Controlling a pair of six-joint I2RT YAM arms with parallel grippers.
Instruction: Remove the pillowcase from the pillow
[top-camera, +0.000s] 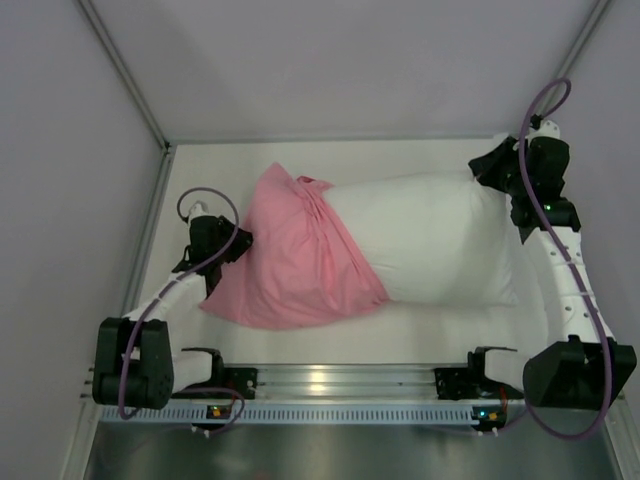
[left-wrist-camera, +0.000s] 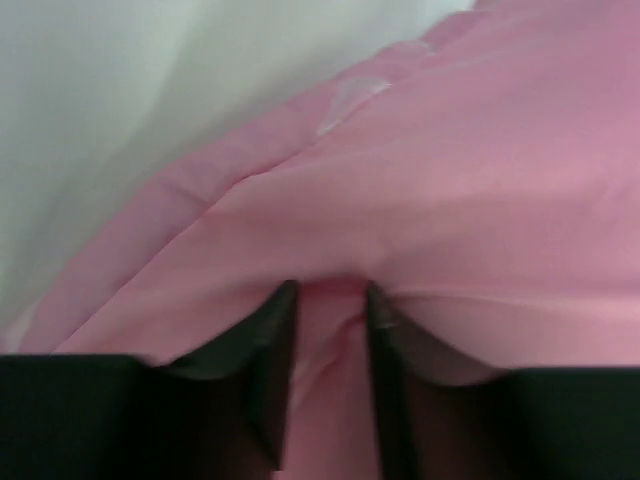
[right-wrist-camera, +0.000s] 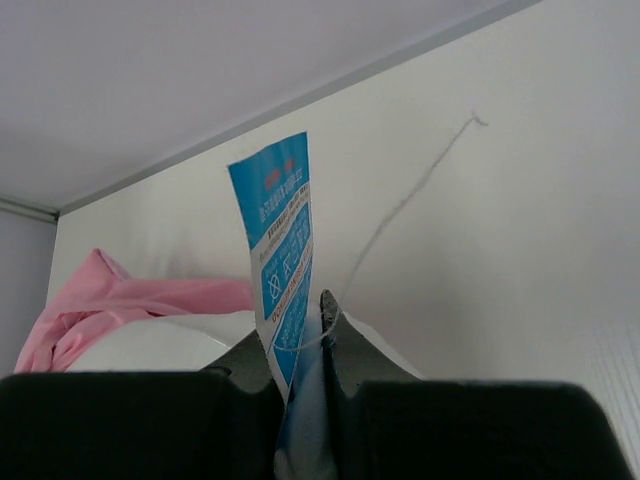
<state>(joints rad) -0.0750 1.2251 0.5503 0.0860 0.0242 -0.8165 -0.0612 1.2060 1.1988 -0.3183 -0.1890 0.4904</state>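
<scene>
- A large white pillow (top-camera: 440, 240) lies lengthwise across the middle of a pale desk (top-camera: 400, 335), seen from above.
- A pink pillowcase (top-camera: 290, 265) covers only the pillow's left end, where it is gathered in thick folds. The pillow's middle and right end are bare.
- The left tool (left-wrist-camera: 330, 295) sits at the pillowcase's left edge, and its 2 fingers are still apart, closing on a fold of the pink fabric.
- The right tool (right-wrist-camera: 297, 325) is at the pillow's far right corner, clamped tight on the blue tag (right-wrist-camera: 280, 220) sewn there.
- The job looks well past halfway, with 1 tool anchoring the pillow and the other closing on the cover.
- What is left is to draw the cover off the last covered stretch on the left until the 2 pieces lie apart.
- How much of the pillow is inside the pink folds cannot be told from these views.
</scene>
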